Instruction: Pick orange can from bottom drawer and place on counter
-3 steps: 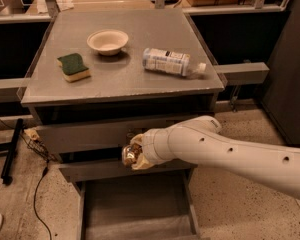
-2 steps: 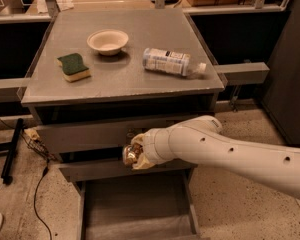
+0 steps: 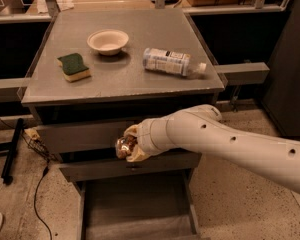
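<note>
Edged up and left, the gripper (image 3: 126,148) clasps the orange can (image 3: 123,144) before the upper drawers (image 3: 80,135), above the open bottom drawer (image 3: 140,206); the counter (image 3: 120,79) lies higher, behind it.

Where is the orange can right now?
In the camera view, the orange can is held in the gripper just left of middle, in front of the upper drawers, above the open bottom drawer and below the counter.
</note>
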You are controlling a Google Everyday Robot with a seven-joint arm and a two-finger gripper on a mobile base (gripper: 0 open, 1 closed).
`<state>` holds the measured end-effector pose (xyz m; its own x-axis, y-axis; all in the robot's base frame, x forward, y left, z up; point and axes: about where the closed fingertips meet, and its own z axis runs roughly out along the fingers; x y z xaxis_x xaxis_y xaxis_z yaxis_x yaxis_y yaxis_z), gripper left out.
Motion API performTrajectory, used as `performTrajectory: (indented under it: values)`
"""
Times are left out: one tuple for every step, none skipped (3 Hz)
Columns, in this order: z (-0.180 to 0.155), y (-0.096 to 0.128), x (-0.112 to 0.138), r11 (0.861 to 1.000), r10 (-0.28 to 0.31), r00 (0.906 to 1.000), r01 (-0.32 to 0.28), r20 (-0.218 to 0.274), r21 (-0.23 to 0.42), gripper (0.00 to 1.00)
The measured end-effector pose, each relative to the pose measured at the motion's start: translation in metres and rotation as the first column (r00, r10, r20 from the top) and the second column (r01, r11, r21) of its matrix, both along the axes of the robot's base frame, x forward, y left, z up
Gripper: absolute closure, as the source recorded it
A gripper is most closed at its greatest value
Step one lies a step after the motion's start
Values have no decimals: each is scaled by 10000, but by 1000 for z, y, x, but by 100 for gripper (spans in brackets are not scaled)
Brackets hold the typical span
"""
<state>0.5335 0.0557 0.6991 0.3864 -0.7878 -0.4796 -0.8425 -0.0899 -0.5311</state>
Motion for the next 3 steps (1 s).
performTrajectory:
  values:
    - [0, 0, 0, 10000, 2, 10000, -2, -1, 0, 100]
    - [2, 12, 12, 9995, 304, 9995, -305, -85, -32, 100]
    - [25, 20, 24, 9976, 631, 9980, -628, 73, -306, 100]
